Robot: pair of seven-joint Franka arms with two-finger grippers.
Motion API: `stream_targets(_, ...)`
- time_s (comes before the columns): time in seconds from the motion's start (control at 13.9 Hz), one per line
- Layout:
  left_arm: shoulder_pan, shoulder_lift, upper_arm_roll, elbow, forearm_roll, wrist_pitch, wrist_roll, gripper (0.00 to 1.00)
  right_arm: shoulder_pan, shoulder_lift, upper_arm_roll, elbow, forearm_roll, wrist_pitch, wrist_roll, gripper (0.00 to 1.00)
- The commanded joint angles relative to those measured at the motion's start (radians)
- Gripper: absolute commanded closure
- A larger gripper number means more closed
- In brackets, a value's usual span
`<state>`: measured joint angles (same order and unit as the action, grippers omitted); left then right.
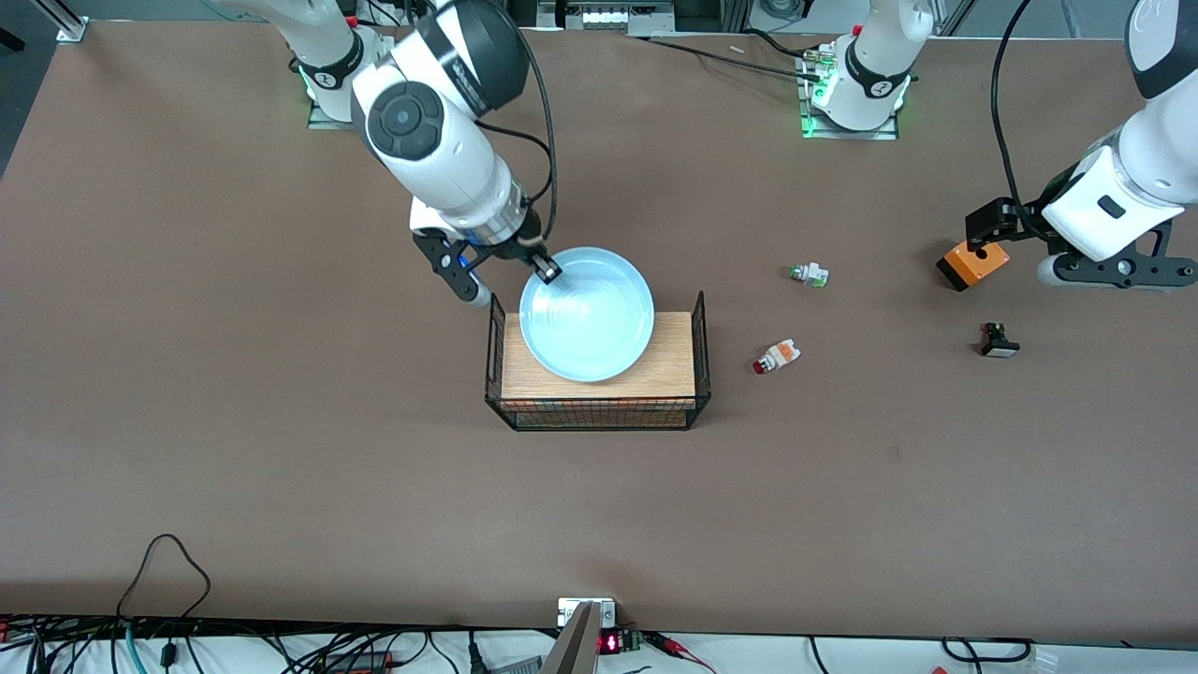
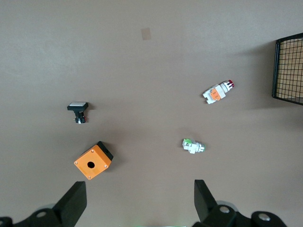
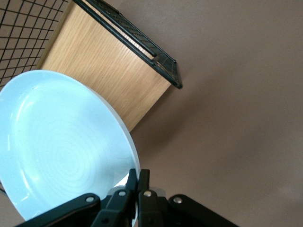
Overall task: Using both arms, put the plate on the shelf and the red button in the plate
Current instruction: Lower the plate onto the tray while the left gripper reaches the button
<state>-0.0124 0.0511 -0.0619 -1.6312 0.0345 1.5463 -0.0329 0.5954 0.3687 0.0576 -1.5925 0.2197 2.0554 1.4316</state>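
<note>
The pale light-blue plate (image 1: 587, 314) is over the wooden top of the wire basket (image 1: 669, 374). My right gripper (image 1: 547, 271) is shut on the plate's rim at the edge farthest from the front camera. In the right wrist view the plate (image 3: 61, 142) sits tilted above the wood (image 3: 109, 80), with the gripper (image 3: 138, 174) pinching its rim. The red button (image 1: 776, 357) lies on its side on the table, beside the basket toward the left arm's end; it also shows in the left wrist view (image 2: 218, 91). My left gripper (image 1: 1118, 273) (image 2: 139, 189) is open and empty, up over the table by the orange box.
A green-capped button (image 1: 809, 274) (image 2: 193, 146) lies farther from the front camera than the red one. An orange box with a round hole (image 1: 973, 264) (image 2: 93, 161) and a small black button part (image 1: 999, 341) (image 2: 78, 111) lie toward the left arm's end. The basket's wire wall (image 2: 289, 71) shows in the left wrist view.
</note>
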Motion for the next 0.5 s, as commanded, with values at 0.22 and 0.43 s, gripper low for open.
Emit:
stream_targets(0.22,0.003,0.009,-0.012,0.028,-0.004,-0.023,-0.005,0.00,0.017,0.052,-0.015,0.035,-0.002,0.025,0.024,1.00)
stream_targets(0.43,-0.006,0.019,-0.013,0.028,-0.013,-0.073,-0.012,0.00,0.018,0.076,-0.016,0.035,-0.008,0.057,0.021,1.00)
